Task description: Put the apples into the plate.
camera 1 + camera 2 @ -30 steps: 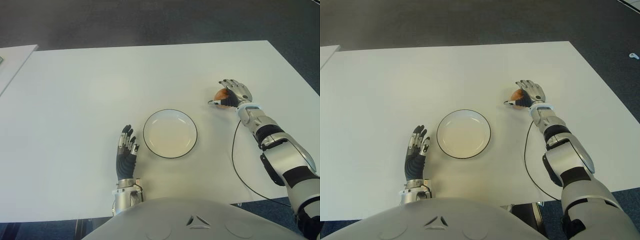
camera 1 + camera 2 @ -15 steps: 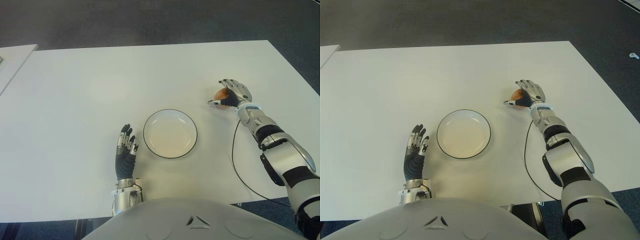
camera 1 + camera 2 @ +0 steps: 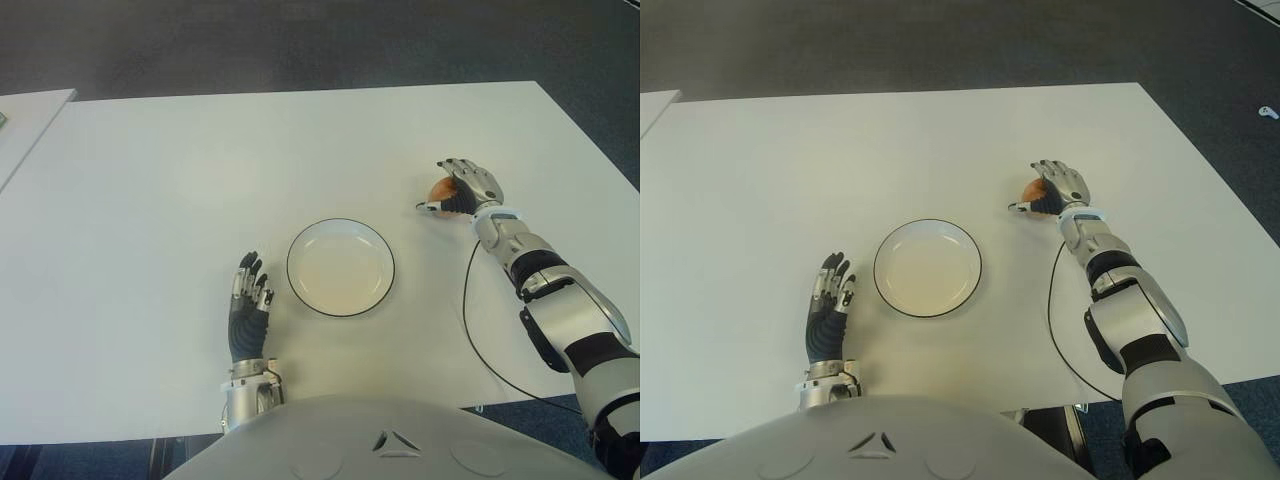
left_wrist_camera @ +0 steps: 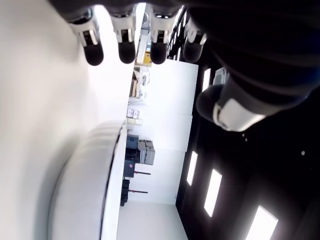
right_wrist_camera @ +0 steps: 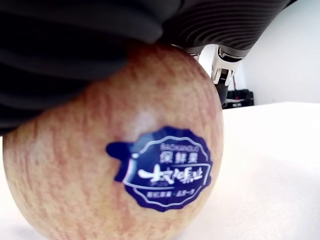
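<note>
- white table (image 3: pixel 200 180) spanning most of the view
- thin black cable (image 3: pixel 468 330) lying curved on it, right of centre
- dark carpet (image 3: pixel 300 45) beyond the far edge

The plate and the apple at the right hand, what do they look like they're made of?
The plate looks like glazed ceramic or enamel, though that stays open: smooth cream-white face, thin dark rim. The apple is real-looking fruit: streaked red-yellow skin with a soft sheen and a glossy blue sticker. The right hand is open around it.
</note>
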You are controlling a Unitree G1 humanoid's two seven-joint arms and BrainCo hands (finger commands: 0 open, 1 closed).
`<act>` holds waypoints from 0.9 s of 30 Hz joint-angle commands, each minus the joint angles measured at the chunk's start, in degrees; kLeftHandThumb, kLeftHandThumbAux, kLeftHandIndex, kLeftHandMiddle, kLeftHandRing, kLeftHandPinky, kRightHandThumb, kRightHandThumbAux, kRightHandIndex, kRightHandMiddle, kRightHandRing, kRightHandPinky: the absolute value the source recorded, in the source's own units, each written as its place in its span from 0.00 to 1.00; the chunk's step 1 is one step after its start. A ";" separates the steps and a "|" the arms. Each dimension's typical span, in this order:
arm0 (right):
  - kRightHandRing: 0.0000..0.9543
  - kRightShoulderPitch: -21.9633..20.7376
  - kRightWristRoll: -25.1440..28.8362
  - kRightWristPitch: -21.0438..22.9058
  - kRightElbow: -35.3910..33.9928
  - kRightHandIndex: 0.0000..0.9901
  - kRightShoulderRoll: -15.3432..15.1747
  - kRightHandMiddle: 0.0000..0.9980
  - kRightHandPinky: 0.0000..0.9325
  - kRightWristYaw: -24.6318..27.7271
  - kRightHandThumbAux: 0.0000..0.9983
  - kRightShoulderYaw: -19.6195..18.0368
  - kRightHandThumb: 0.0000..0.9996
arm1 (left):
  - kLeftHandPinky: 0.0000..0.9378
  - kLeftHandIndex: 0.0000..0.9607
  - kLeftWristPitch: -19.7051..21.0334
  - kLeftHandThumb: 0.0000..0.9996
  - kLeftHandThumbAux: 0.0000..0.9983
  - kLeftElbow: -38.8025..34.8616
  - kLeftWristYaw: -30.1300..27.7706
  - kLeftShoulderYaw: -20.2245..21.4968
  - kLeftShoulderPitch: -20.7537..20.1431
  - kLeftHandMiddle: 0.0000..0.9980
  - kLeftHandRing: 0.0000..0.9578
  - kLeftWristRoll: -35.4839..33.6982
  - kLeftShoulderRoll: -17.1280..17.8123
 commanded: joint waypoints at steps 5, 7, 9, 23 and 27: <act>0.00 2.86 -0.26 0.33 1.79 0.00 1.35 0.00 0.06 0.46 0.44 0.72 0.30 | 0.00 0.01 0.44 0.12 0.55 2.43 -1.10 0.84 -0.77 0.00 0.00 -0.54 -1.29; 0.00 2.93 -0.15 0.12 1.76 0.00 1.29 0.00 0.07 -0.01 0.45 0.60 0.31 | 0.00 0.01 0.81 0.12 0.54 2.39 -1.13 0.97 -0.73 0.00 0.00 -0.80 -1.41; 0.00 2.94 -0.14 -0.03 1.75 0.00 1.25 0.00 0.07 -0.28 0.46 0.59 0.32 | 0.00 0.01 1.17 0.12 0.53 2.23 -1.10 1.05 -0.58 0.01 0.00 -0.93 -1.49; 0.04 2.81 -1.09 -1.14 1.82 0.25 0.88 0.07 0.08 -3.41 0.51 1.53 0.40 | 0.00 0.01 1.49 0.14 0.54 -0.05 -1.04 0.26 0.62 0.00 0.00 0.33 -1.61; 0.09 2.61 -1.04 -1.29 2.27 0.37 1.00 0.13 0.12 -4.30 0.63 1.64 0.58 | 0.00 0.02 0.19 0.13 0.55 0.12 -0.98 0.29 0.51 0.00 0.00 0.78 -1.77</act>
